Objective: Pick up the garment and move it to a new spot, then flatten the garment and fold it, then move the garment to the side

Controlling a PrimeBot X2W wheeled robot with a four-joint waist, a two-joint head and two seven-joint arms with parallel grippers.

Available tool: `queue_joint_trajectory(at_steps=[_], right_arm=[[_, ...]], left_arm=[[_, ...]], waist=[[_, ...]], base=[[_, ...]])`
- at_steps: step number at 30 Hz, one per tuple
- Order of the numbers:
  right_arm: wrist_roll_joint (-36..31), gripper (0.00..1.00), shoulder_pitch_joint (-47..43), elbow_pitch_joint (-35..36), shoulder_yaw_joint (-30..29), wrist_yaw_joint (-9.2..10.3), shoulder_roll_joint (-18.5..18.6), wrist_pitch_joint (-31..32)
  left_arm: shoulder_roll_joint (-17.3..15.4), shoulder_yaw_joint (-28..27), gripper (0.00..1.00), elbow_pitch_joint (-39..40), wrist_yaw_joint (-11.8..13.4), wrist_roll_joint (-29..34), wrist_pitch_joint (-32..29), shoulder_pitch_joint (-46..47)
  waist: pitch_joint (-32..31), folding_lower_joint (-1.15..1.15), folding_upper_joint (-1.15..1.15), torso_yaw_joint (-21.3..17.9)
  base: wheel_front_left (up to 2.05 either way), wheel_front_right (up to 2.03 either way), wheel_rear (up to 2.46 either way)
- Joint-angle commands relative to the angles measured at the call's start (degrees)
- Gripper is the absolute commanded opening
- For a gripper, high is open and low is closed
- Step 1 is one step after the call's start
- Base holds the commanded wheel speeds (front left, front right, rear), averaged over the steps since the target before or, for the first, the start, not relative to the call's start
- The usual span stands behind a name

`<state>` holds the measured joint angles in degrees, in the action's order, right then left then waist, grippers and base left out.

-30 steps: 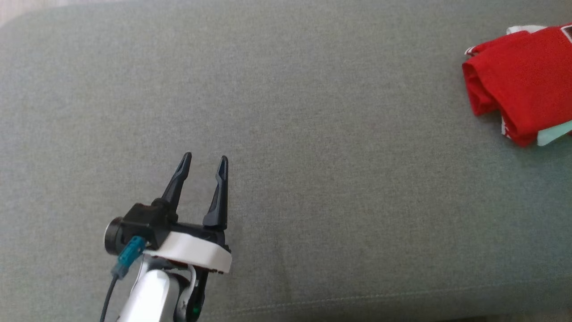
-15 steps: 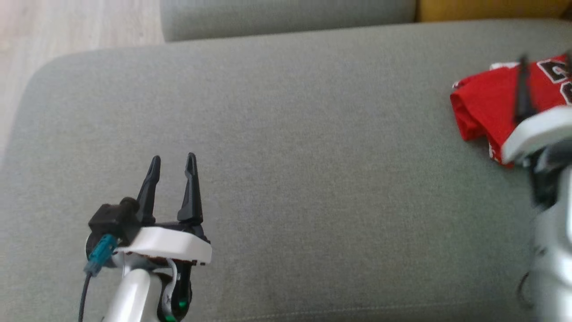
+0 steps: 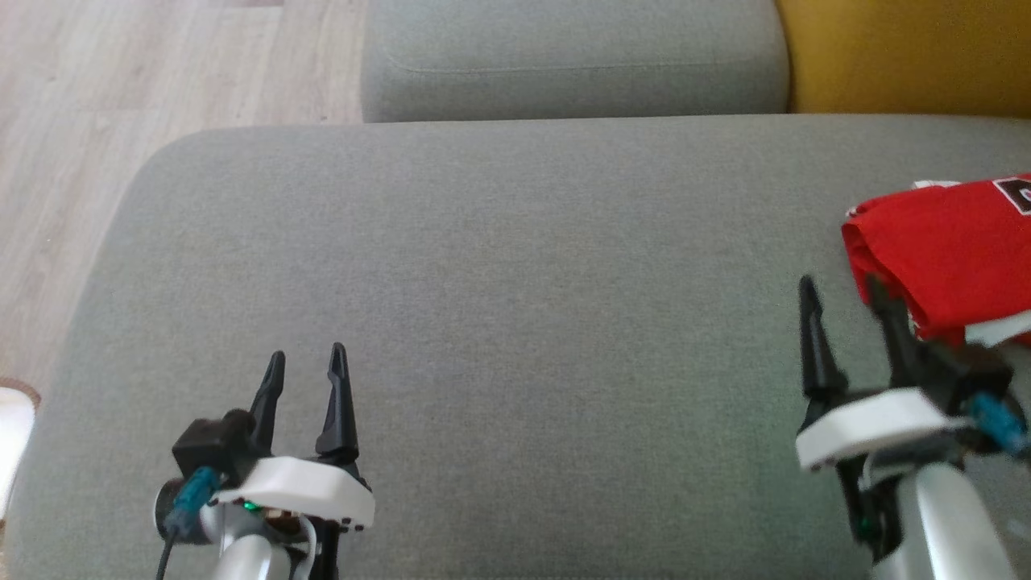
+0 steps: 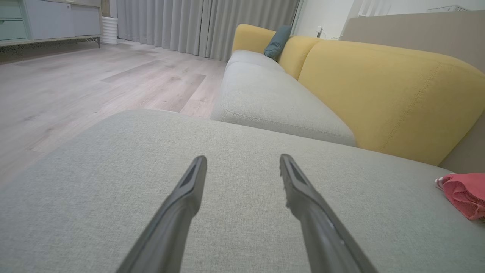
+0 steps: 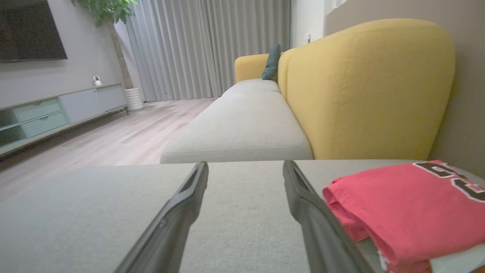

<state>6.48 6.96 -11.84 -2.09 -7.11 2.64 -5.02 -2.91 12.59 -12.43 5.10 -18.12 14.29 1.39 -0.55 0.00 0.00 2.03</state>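
Head view: the garment [image 3: 942,242] lies as a folded bundle at 3 o'clock on the grey seat cushion [image 3: 515,282], lettering up. The left gripper [image 3: 308,351] at 7 o'clock and the right gripper [image 3: 839,282] at 5 o'clock both stand spread and empty.

Left wrist view: fingers apart over bare cushion, with the garment [image 4: 464,193] well apart at 4 o'clock.

Right wrist view: fingers apart, with the garment [image 5: 398,204] just beside one finger at 4 o'clock.

The fold looks finished and set aside; the next move calls only for drawing the right arm clear without snagging it
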Motion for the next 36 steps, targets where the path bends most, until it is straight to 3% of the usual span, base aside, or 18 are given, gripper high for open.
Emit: queue_joint_trajectory(at_steps=[1, 8, 29, 30, 36], right_arm=[[0.8, 1.0, 0.6, 2.5, 2.1, -0.37, 0.3, -1.5], [2.5, 1.0, -3.8, 2.1, 3.5, -0.37, 0.2, -4.3], [2.2, 1.0, -3.9, 0.5, 3.8, -0.37, 0.2, -4.4], [2.5, 0.0, -5.8, -1.2, 2.2, 0.0, 0.0, -4.1], [2.9, 0.0, -7.8, -5.6, 2.1, 0.01, -0.1, -3.9]], left_arm=[[0.0, -1.9, 1.0, 1.8, 0.2, 0.8, 0.7, 1.6], [0.0, -1.8, 1.0, 2.2, 0.2, 1.3, 0.7, 0.4], [0.0, -0.4, 1.0, 2.5, 0.4, 1.7, 0.7, 0.7], [0.0, 1.3, 0.0, 0.4, 0.4, 1.5, 0.0, -1.8], [-0.1, 1.5, 0.0, -3.7, 0.3, 1.1, -0.2, -4.1]], waist=[[-0.3, 0.0, 0.0, 0.5], [-0.6, 0.0, 0.0, 1.0], [-0.6, 0.0, 0.0, 1.0], [-0.6, 0.0, 0.0, 1.0], [-0.6, 0.0, 0.0, 1.0]], base=[[0.0, 0.0, 0.0], [0.0, 0.0, 0.0], [0.0, 0.0, 0.0], [0.0, 0.0, 0.0], [0.0, 0.0, 0.0]])
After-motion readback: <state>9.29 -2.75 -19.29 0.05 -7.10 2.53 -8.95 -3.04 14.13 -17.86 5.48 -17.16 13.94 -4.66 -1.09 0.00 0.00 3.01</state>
